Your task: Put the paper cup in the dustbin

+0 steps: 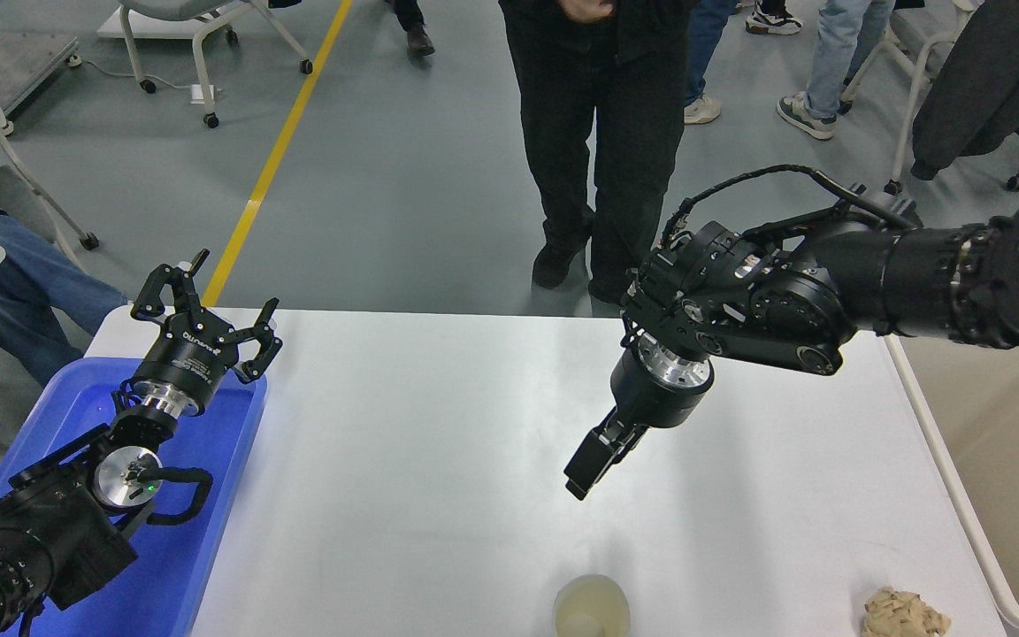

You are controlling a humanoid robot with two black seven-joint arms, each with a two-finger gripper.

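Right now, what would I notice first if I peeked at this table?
The big black right arm, stretched over the white table, its right gripper pointing down toward the paper cup standing at the near edge. Next, the bright blue tray at the left, where the left gripper is parked.

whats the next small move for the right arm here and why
Probably bring the right gripper further down and toward the near table edge, over the paper cup. The cup stands upright and untouched at that edge, and the gripper hangs above and beyond it, holding nothing. The dustbin waits at the table's right side; the left gripper is parked over the blue tray.
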